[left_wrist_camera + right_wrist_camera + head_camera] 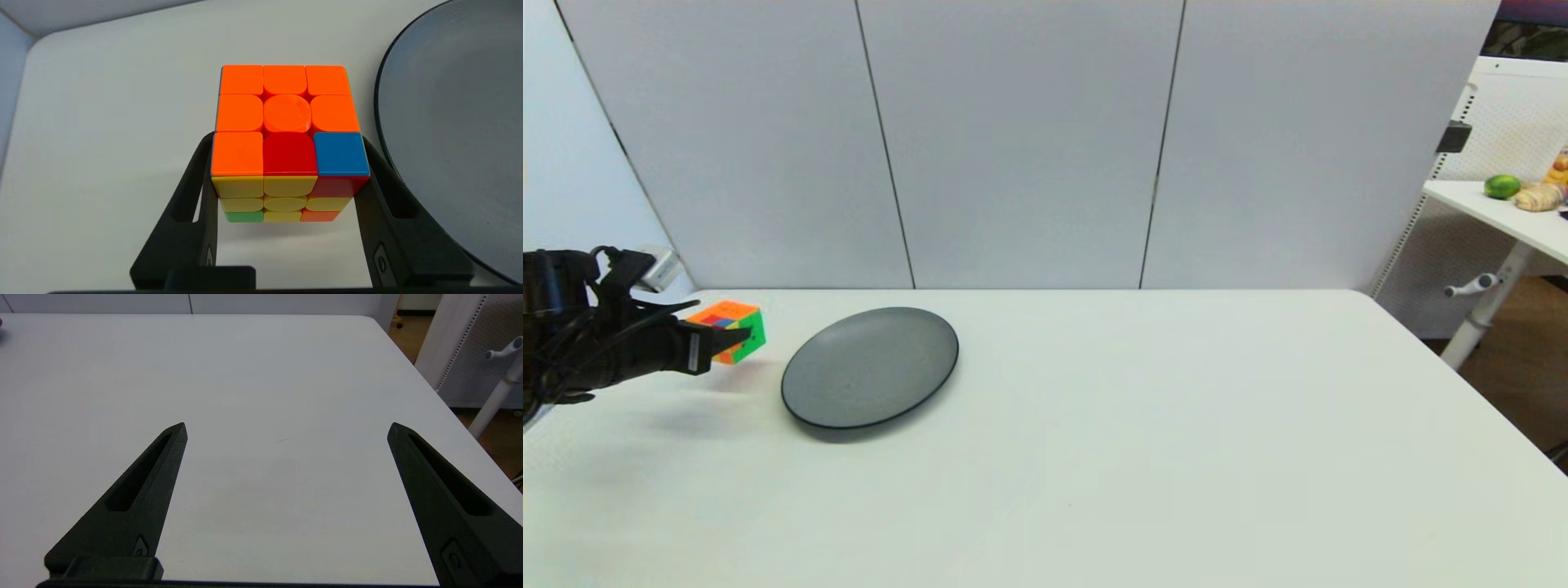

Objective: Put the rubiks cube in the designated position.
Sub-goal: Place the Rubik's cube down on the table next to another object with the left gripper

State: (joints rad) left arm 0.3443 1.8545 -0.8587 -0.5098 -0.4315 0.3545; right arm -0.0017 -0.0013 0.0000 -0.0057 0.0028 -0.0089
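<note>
Left tool (737, 336) sits at the left edge of the head frame, mid-height, pinching the rubiks cube (731, 331) between both fingers (196, 192). Cube is orange face up, with one red and one blue square in the row nearest the wrist camera. I see a shadow under it, so it looks lifted off the bench (1135, 457). It's just left of the grey plate (870, 367), not over it. Right tool (286, 428) hangs over bare bench, fingers spread wide, holding nothing.
</note>
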